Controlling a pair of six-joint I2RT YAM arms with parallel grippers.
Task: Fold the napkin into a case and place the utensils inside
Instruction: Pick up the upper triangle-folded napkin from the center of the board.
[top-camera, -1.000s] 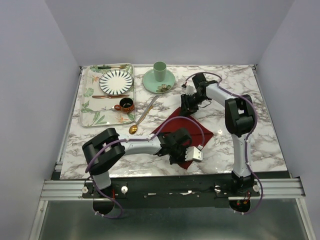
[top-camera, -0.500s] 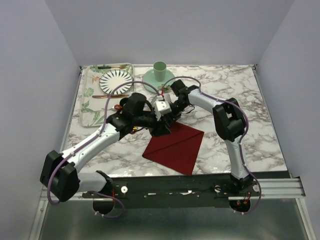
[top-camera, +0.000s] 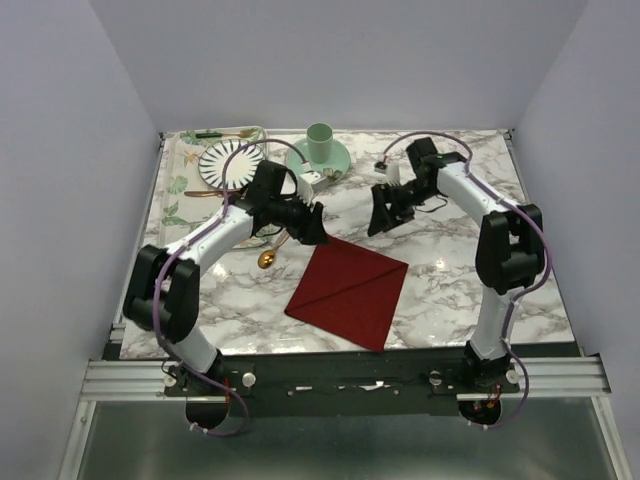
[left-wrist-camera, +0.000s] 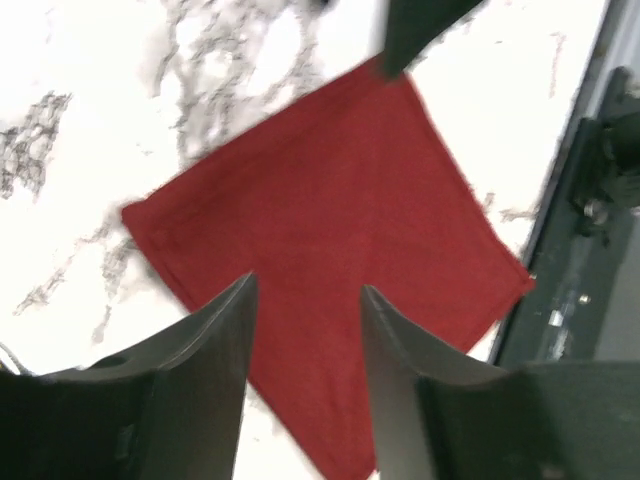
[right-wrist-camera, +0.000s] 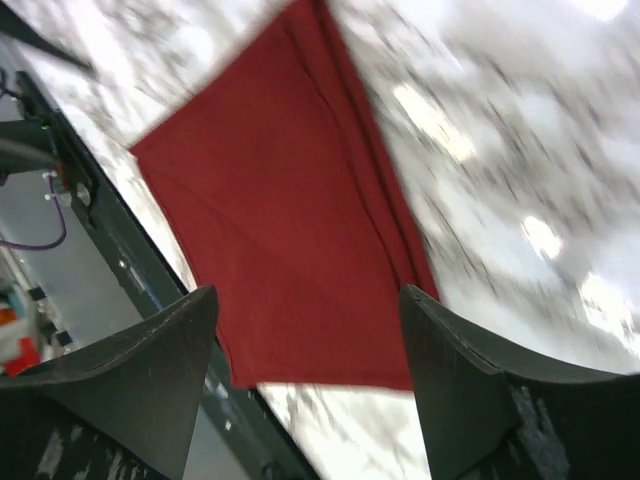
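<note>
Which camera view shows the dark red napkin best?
The top external view: the whole napkin lies sharp, all four corners showing. The left wrist view hides part behind the left claw's fingers; the right wrist view is blurred, the right claw's fingers overlapping its edge.

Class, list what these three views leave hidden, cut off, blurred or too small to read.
Top view: the left arm covers most of the spoon handle; thin utensils on the tray are too small to identify.
Left wrist view: fingers of the left tool hide parts of the napkin.
Right wrist view: motion blur smears the table; the top edge crops the napkin.
</note>
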